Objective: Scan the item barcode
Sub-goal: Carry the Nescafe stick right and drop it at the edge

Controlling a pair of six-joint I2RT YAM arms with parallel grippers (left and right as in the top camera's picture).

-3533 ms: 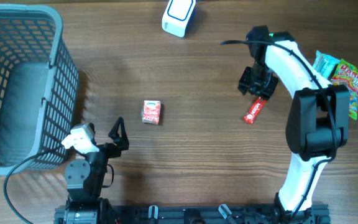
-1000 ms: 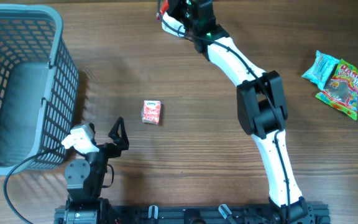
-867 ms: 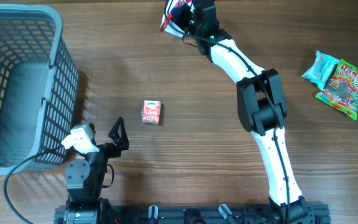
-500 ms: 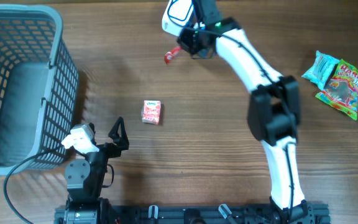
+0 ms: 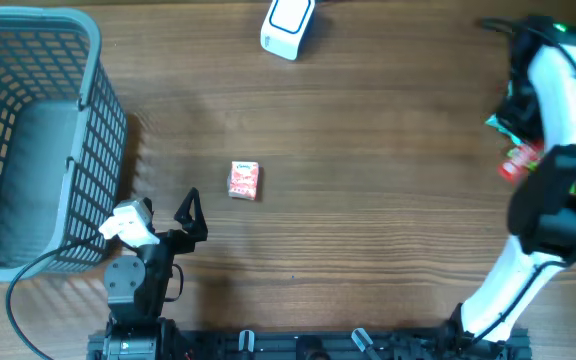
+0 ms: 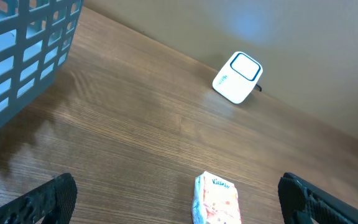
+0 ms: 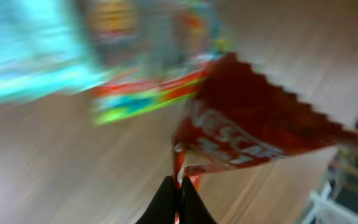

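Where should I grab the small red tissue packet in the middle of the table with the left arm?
Take the tissue packet across its two long edges, near mid-length, coming straight down from above. It lies flat on the table with clear space around it, and its narrower span probably suits the open left end effector best.

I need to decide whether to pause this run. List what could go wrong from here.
1. The right jaws pinch the red sachet only by a narrow end, and the wrist view is motion-blurred; at that speed it might slip free.
2. The sachet hangs close to the snack packs at the right side of the table; a careless release could land it on them or knock one off.
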